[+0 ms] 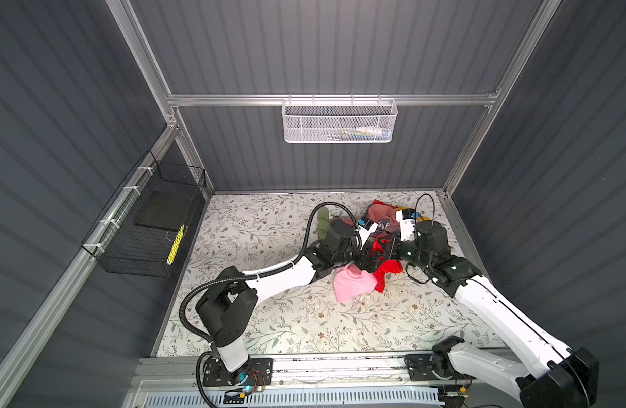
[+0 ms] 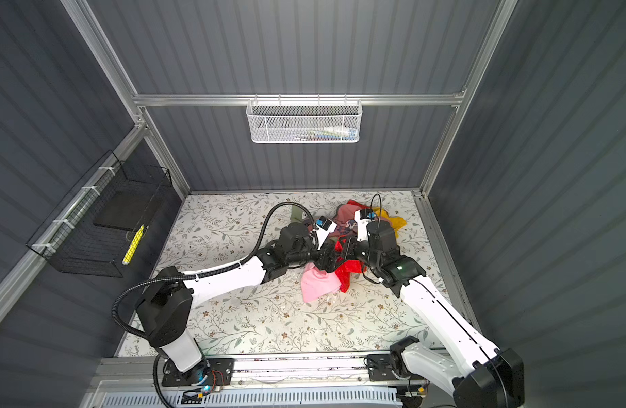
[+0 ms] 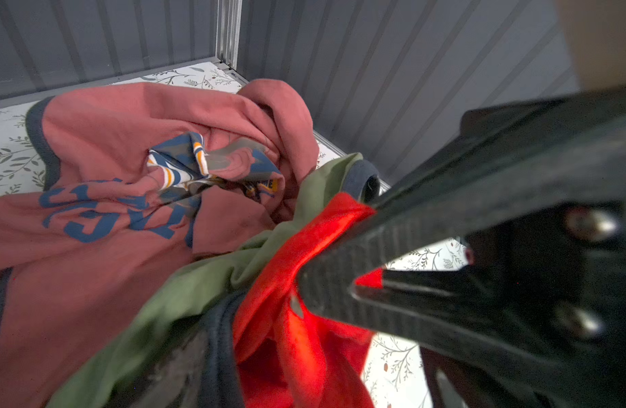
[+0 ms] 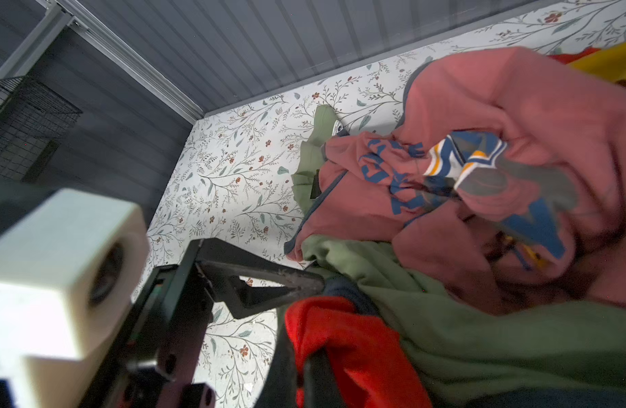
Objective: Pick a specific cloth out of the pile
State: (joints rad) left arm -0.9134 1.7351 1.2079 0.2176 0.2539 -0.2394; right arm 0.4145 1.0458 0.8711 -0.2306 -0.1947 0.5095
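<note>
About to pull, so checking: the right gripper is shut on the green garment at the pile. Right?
No. The right gripper is shut on the red cloth, not the green garment, which lies against it at the pile. The left wrist view shows red fabric pinched between the closed jaws.

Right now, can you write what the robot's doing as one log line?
right gripper: shut on red cloth | left gripper: open beside it | red cloth: touching olive garment, not yet clear of pile
</note>
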